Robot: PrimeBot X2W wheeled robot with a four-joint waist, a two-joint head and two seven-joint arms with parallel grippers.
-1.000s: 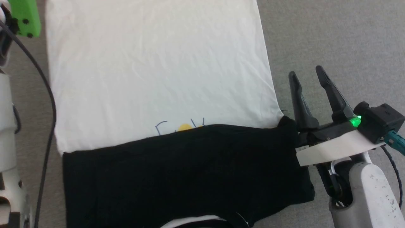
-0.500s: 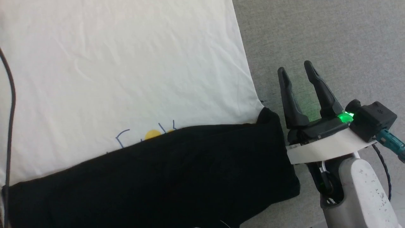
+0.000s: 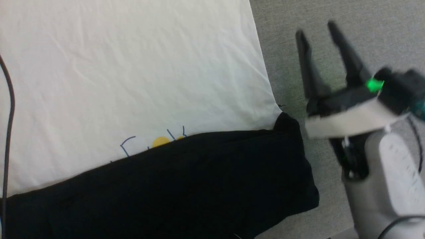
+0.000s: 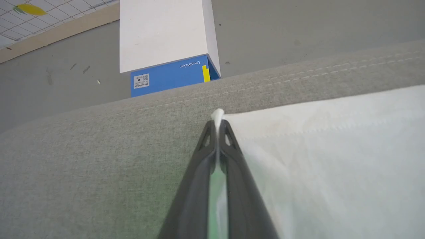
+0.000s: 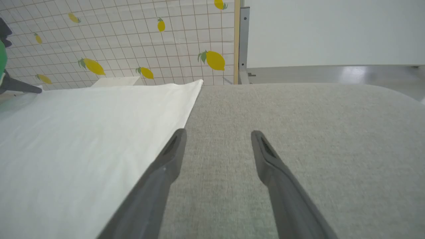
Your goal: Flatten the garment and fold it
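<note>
Okay, biggest first: grey fabric-covered counter (image 3: pixel 391 26), stitched seam along its far edge in the left wrist view. The garment (image 3: pixel 132 66) lies flat on it, taking up most of the head view. White body spread smooth with light wrinkles, black sleeve part (image 3: pixel 166 186) folded across the near end and covering the lower part of the chest print (image 3: pixel 159 142) (yellow blob and thin blue lines showing above the black edge). The garment's right edge runs straight, with bare counter beside it.

Right hand (image 3: pixel 315 29) is blurred in the head view, over bare counter just right of the garment's edge, apart from the black sleeve corner. Its two dark fingers are spread wide with nothing between them. Right wrist view confirms: right hand (image 5: pixel 218 133) gaping, grey counter under the gap, white cloth edge just beside one finger. Cannot tell if the tips touch the counter.

Left hand (image 4: pixel 218 123) is at a white corner of the garment (image 4: pixel 332 149), fingers pressed together with a small tuft of white cloth pinched at the tips.

Beyond the counter, a blue-and-white box (image 4: pixel 169 49) stands on the grey floor. Lemon-print tiled wall (image 5: pixel 132 39) behind. Thin dark cable (image 3: pixel 8 116) crosses the head view's left edge.
</note>
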